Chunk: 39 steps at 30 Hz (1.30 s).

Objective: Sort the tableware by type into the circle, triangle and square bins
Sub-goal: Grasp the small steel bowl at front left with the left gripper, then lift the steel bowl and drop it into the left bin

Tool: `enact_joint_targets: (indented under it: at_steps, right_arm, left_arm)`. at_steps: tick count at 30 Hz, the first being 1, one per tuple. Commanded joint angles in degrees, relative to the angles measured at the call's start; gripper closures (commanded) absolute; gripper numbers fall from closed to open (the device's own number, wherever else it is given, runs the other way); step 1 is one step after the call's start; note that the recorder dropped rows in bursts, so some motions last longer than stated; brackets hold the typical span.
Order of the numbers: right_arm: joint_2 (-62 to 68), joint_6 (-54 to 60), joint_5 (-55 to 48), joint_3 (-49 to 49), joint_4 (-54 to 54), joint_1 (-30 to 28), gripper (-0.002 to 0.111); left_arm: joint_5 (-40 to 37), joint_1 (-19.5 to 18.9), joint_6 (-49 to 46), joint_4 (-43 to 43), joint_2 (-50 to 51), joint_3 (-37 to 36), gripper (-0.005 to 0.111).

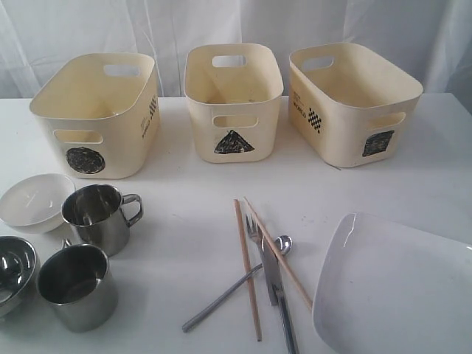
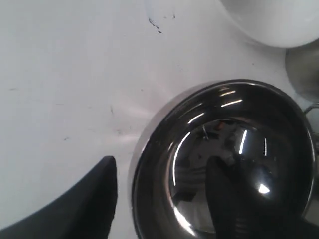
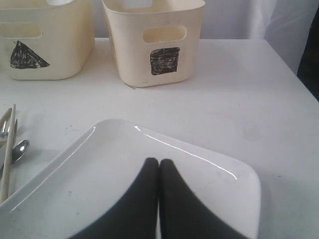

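Broadly, the exterior view shows the triangle bin (image 1: 203,125) mid-counter (image 1: 184,192), with the circle bin (image 1: 110,140) to its left and the square bin (image 1: 346,125) to its right. Forward and left of the triangle bin sit the small white bowl (image 1: 29,199), a steel mug (image 1: 96,214), a second steel mug (image 1: 77,284) and the steel bowl (image 1: 15,269). Straight before it lie the chopsticks (image 1: 248,273), fork (image 1: 253,228), knife (image 1: 274,284) and spoon (image 1: 221,299), crossed. Forward and right lies the large white plate (image 1: 398,295).

Left wrist view: the left tool (image 2: 162,169) is part open, one finger outside the steel bowl's rim and the other inside.

Right wrist view: the right tool (image 3: 158,162) has its fingers pressed together, gripping nothing, over the plate.
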State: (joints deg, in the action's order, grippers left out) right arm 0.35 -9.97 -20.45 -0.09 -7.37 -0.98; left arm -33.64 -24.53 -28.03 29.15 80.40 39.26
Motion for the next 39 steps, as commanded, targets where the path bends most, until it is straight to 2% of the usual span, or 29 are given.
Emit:
enact_joint_targets:
  at_steps: [1, 8, 10, 13, 16, 17, 20, 23, 25, 28, 33, 39]
  right_arm:
    - [-0.35, -0.25, 0.35, 0.09, 0.02, -0.32, 0.108]
    - [-0.35, -0.25, 0.35, 0.09, 0.02, -0.32, 0.108]
    - [-0.35, -0.25, 0.35, 0.09, 0.02, -0.32, 0.108]
    - [-0.35, -0.25, 0.35, 0.09, 0.02, -0.32, 0.108]
    - [-0.35, -0.25, 0.35, 0.09, 0.02, -0.32, 0.108]
    - [-0.35, -0.25, 0.35, 0.09, 0.02, -0.32, 0.108]
    - [-0.35, -0.25, 0.35, 0.09, 0.02, -0.32, 0.108]
    - [-0.35, -0.25, 0.35, 0.09, 0.02, -0.32, 0.108]
    - [-0.35, -0.25, 0.35, 0.09, 0.02, -0.32, 0.108]
    - [-0.35, -0.25, 0.35, 0.09, 0.02, -0.32, 0.108]
    - [-0.35, -0.25, 0.35, 0.09, 0.02, -0.32, 0.108]
    - [-0.35, -0.25, 0.35, 0.09, 0.02, -0.32, 0.108]
  left_arm:
    - [-0.36, -0.03, -7.80, 5.55, 3.25, -1.49, 0.049]
    - [2.80, -0.03, -8.42, 6.30, 7.63, -2.81, 0.049]
    - [4.02, -0.03, -8.42, 6.30, 8.17, -2.81, 0.053]
    - [5.53, -0.03, -8.26, 6.30, 8.27, -2.81, 0.073]
    - [5.90, -0.03, -8.26, 6.30, 8.27, -2.81, 0.102]
    - [6.00, -0.03, -8.26, 6.30, 8.27, -2.81, 0.106]
    - [5.59, -0.03, -6.50, 6.56, 8.27, -1.60, 0.107]
    - [-1.75, -0.03, -6.40, 5.31, 7.18, 1.62, 0.107]
    - [-7.17, -0.03, -6.40, 1.35, 5.66, 4.24, 0.107]
    - [-11.07, -0.03, -3.98, -5.07, 2.85, 7.90, 0.107]
    - [-13.01, -0.15, 0.17, -6.95, -2.70, 13.70, 0.107]
    - [-7.22, -0.15, -0.09, 1.41, -7.88, 18.73, 0.107]
